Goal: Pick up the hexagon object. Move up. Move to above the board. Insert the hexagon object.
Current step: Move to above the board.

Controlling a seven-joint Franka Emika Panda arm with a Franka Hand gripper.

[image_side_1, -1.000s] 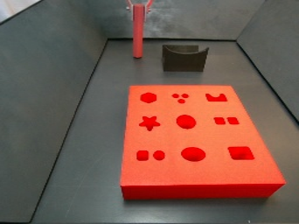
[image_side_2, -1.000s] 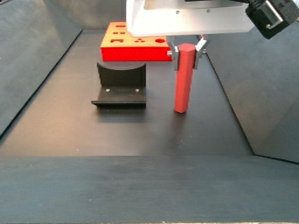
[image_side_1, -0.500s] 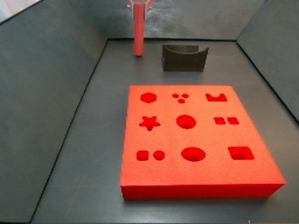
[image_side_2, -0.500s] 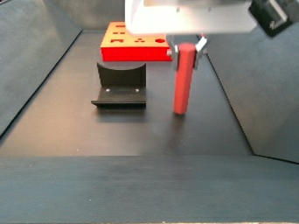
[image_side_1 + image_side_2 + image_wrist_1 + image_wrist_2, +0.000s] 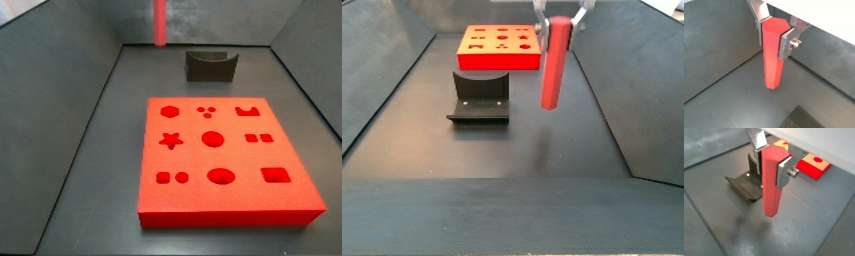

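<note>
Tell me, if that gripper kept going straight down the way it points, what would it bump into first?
Probably just the bare dark floor. The gripper holds the hexagon object upright, so its lower tip would land first, beside the dark grey holder block, well short of the board. Depth is uncertain.

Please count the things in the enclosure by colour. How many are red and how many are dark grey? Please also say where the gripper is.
Red: 2, the hexagon object, held off the floor in the gripper, and the board lying flat.
Dark grey: 1, the holder block on the floor beside the hexagon object.
Total: 3
</note>
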